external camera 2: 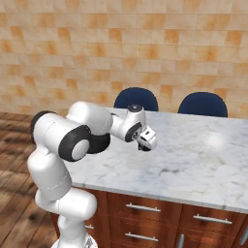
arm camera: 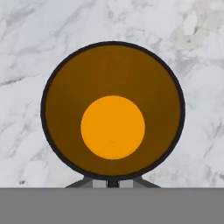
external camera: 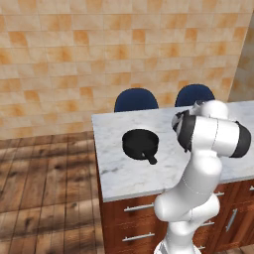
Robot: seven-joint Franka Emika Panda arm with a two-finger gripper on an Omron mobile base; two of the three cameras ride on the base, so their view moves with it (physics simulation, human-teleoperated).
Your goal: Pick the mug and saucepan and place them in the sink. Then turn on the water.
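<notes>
The mug (arm camera: 113,127) stands on the white marble counter (arm camera: 26,65), seen from straight above: a thin black rim, a brown inner wall and an orange bottom. My gripper (arm camera: 113,183) is shut on the mug's near rim, one finger on each side of the wall. In the right base view the gripper (external camera 2: 144,145) points down at the counter's middle with the dark mug (external camera 2: 143,147) just under the hand. The black saucepan (external camera: 140,143) sits on the counter to the left, its short handle pointing toward the front edge. The sink and the water are out of view.
The marble counter (external camera: 119,171) ends at a left edge, with wooden floor (external camera: 44,188) beyond it. Two blue chairs (external camera 2: 136,100) (external camera 2: 202,104) stand behind it against the tiled wall. Brown drawers (external camera 2: 145,208) run below the front edge.
</notes>
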